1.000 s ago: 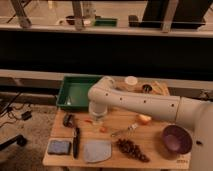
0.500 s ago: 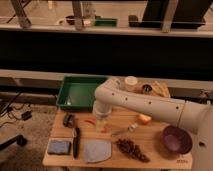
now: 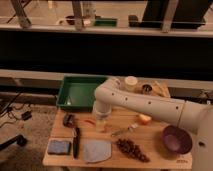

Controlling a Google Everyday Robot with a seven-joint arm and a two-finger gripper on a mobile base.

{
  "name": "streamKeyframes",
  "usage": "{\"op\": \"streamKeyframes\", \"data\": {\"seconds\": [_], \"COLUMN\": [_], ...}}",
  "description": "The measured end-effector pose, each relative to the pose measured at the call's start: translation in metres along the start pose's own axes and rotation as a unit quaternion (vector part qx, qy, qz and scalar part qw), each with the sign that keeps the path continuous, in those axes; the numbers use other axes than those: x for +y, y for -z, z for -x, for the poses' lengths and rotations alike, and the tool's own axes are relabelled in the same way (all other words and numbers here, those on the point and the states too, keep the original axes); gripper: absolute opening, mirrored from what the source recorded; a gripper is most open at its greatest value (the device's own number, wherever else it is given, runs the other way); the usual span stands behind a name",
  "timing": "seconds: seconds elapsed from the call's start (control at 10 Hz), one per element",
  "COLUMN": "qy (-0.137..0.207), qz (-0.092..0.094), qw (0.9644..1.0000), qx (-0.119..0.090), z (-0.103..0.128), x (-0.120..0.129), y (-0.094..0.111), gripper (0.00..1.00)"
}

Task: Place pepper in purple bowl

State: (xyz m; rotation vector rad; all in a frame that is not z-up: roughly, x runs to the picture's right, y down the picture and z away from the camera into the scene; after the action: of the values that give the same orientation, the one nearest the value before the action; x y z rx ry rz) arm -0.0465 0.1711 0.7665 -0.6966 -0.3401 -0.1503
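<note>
The pepper (image 3: 90,121) is a slim orange-red piece lying on the wooden table (image 3: 150,159), just left of my gripper. My gripper (image 3: 101,119) hangs down from the pale arm over the table's middle, close above the surface and beside the pepper. A second small orange bit (image 3: 104,130) lies just below the gripper; I cannot tell what it is. The purple bowl (image 3: 176,139) stands at the table's right end, far from the gripper, and looks empty.
A green tray (image 3: 80,92) stands at the back left. A round orange-yellow fruit (image 3: 144,118), a metal utensil (image 3: 125,131) and grapes (image 3: 131,148) lie right of the gripper. A blue sponge (image 3: 59,147), a black tool (image 3: 76,141) and a grey cloth (image 3: 97,150) lie front left. A white cup (image 3: 131,82) stands at the back.
The arm's bend has shifted slightly to the right over the table's middle. The objects on the table have not visibly moved.
</note>
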Motion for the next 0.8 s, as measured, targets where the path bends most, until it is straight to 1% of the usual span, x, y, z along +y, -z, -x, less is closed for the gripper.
{"op": "streamKeyframes", "data": {"seconds": [0.1, 0.3, 0.4, 0.5, 0.7, 0.8], "qy": [-0.004, -0.020, -0.031, -0.036, -0.039, -0.034], "qz": [0.002, 0.011, 0.013, 0.014, 0.011, 0.004], "qw": [1.0000, 0.9997, 0.9994, 0.9992, 0.9992, 0.9994], "qx": [-0.002, -0.004, -0.004, -0.004, -0.001, 0.000], "z": [0.001, 0.000, -0.008, -0.012, -0.015, -0.010], "x": [0.001, 0.014, 0.017, 0.018, 0.017, 0.013], "y": [-0.001, -0.017, -0.025, -0.027, -0.031, -0.028], "gripper": [0.63, 0.63, 0.63, 0.63, 0.63, 0.63]}}
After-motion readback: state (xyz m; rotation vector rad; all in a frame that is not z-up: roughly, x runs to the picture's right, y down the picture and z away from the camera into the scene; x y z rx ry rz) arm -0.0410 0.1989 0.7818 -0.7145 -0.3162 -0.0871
